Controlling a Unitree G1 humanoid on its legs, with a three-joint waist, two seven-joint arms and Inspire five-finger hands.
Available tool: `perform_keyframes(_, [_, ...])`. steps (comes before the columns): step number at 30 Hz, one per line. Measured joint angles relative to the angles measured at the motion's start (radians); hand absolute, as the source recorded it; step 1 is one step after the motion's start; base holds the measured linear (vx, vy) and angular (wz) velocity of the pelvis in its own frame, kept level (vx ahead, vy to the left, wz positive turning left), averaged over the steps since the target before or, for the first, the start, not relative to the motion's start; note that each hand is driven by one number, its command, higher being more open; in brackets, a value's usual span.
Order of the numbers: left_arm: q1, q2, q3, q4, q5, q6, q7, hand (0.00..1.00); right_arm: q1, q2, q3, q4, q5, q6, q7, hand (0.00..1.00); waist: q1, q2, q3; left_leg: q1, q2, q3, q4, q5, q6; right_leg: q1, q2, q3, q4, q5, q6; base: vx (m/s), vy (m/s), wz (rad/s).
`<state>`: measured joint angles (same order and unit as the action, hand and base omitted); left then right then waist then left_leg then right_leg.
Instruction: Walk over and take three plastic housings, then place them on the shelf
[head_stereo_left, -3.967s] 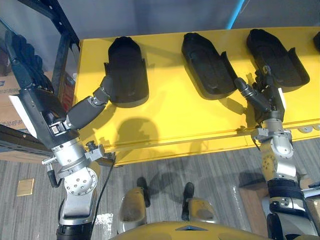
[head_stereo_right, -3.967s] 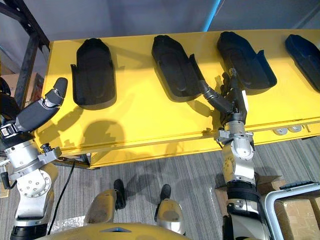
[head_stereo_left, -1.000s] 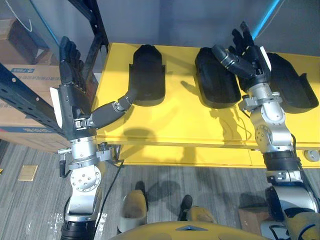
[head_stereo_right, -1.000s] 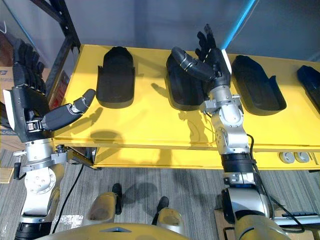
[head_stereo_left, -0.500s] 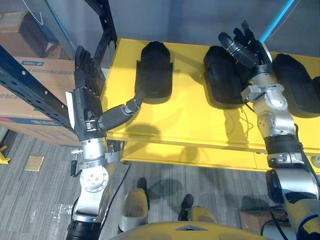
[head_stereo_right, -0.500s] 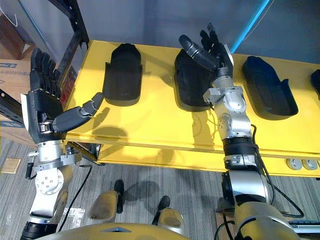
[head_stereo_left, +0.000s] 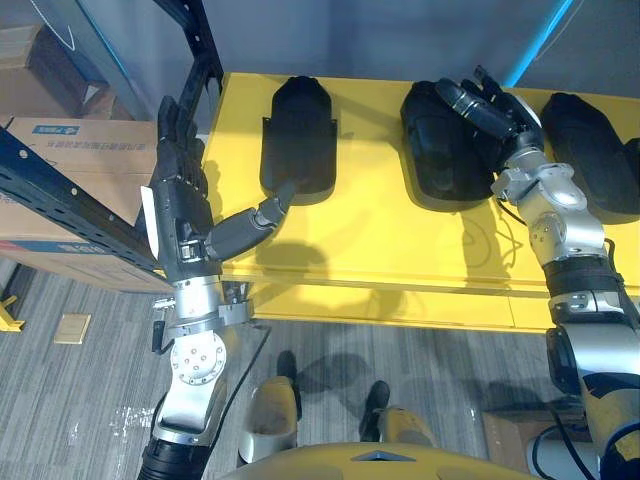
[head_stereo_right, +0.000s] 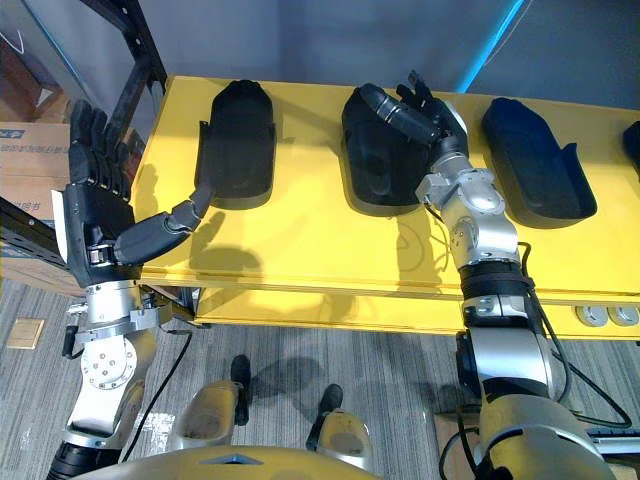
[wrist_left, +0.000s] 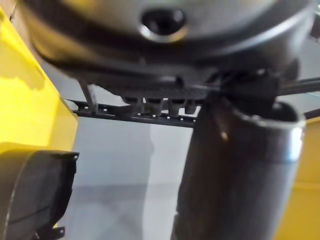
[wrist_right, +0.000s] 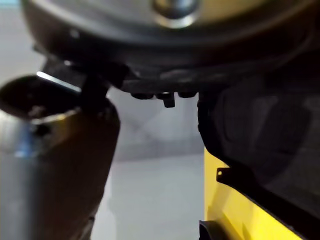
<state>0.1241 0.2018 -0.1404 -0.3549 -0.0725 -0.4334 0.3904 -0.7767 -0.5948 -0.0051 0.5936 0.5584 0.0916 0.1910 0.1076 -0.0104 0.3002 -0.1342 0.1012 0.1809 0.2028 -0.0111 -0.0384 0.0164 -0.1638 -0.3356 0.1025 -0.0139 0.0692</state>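
Note:
Four black plastic housings lie in a row on the yellow table (head_stereo_left: 360, 250): left housing (head_stereo_left: 297, 140), middle housing (head_stereo_left: 440, 150), right housing (head_stereo_left: 590, 150), and a fourth cut off at the right edge. My left hand (head_stereo_left: 180, 195) is held upright at the table's left end, open, its thumb reaching towards the left housing's near end without gripping it. That housing's edge (wrist_left: 35, 192) appears beside the thumb in the left wrist view. My right hand (head_stereo_right: 425, 110) hovers over the middle housing's far right side, open, thumb lying across its top. The housing's wall (wrist_right: 260, 135) fills one side of the right wrist view.
A dark metal shelf frame (head_stereo_left: 195, 70) stands just left of the table, with a blue-black beam (head_stereo_left: 60, 190) crossing in front of cardboard boxes (head_stereo_left: 70, 145). A blue strip (head_stereo_left: 535, 40) runs up the back wall. Grey carpet (head_stereo_left: 400, 350) lies below the table's front edge.
My right hand has come up and forward over the middle housing. The left hand stays raised and open, thumb nearer the left housing. The camera has shifted a little.

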Motion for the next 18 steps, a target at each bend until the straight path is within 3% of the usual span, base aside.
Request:
perform_keyframes(5, [0.000, -0.001, -0.007, 0.000, -0.081, 0.003, -0.031, 1.00, -0.010, -0.003, 0.029, 0.020, -0.001, 0.012, 0.021, 1.00, -0.001, 0.000, 0.000, 0.002, 0.002, 0.004, 0.000, 0.000, 0.000, -0.001, 0.001, 0.005, 0.001, 0.000, 0.000, 0.00, 0.000, -0.01])
perform_keyframes(18, [-0.014, 0.025, -0.011, 0.080, -0.078, 0.028, -0.019, 1.00, -0.029, -0.026, 0.074, 0.065, -0.003, 0.030, 0.061, 1.00, 0.004, 0.000, 0.000, 0.000, 0.016, 0.019, -0.020, 0.007, -0.005, -0.015, 0.017, 0.021, -0.015, 0.006, -0.003, 0.01, -0.011, -0.03])
